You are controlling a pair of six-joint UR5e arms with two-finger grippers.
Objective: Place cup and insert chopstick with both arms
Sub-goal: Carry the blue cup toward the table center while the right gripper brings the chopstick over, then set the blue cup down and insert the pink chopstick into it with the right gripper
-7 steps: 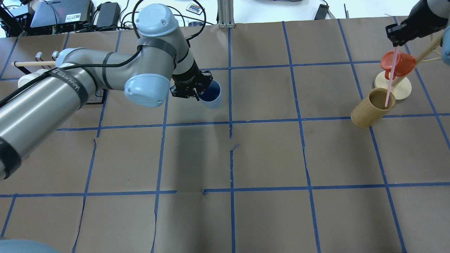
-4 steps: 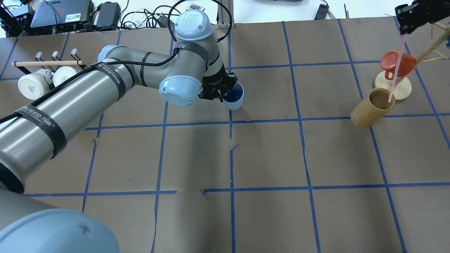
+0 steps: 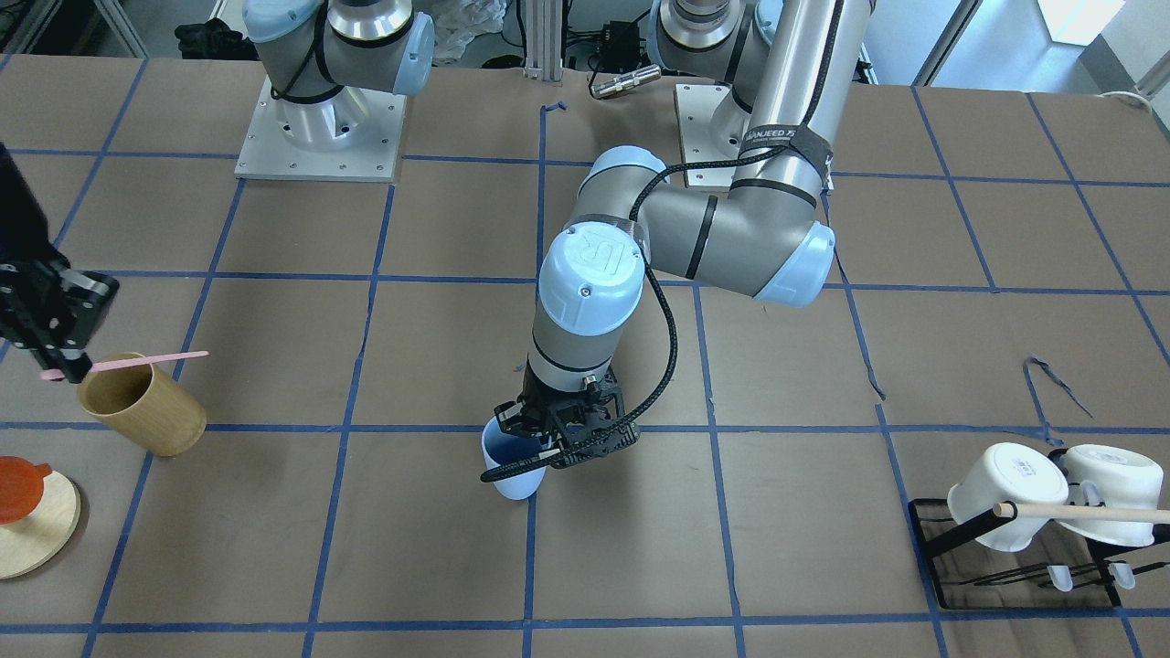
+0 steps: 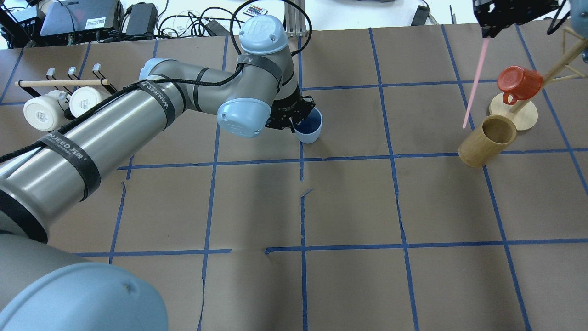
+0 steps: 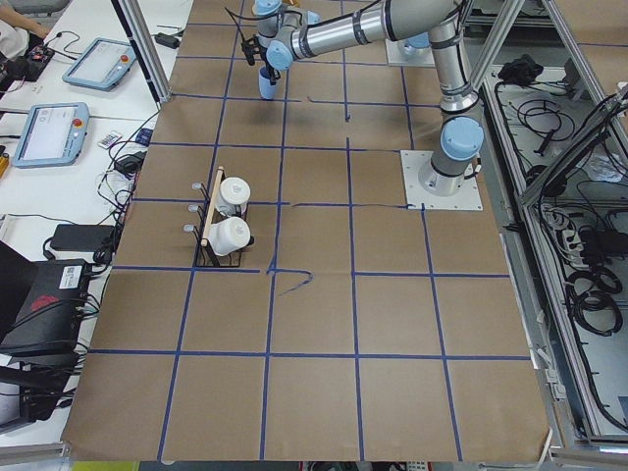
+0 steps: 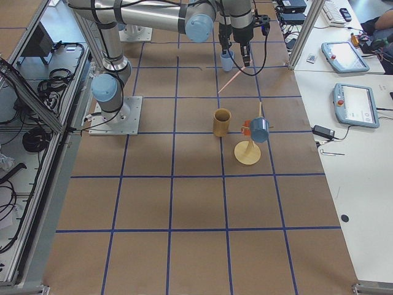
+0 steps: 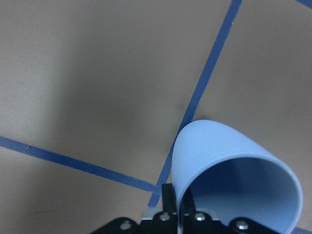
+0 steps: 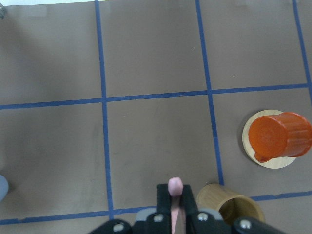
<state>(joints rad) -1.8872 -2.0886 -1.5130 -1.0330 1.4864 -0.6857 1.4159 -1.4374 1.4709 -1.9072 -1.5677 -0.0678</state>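
The left end effector pinches the rim of the blue cup. The cup is tipped a little, near the middle of the brown surface, right by a blue tape line. I cannot tell if its bottom touches down. You can see its dark blue inside.

The right end effector is closed on the top of a pink chopstick. The chopstick slants down in the air. Its low tip is outside the wooden tube, near the rim. A red mug hangs on a wooden stand just beside the tube.
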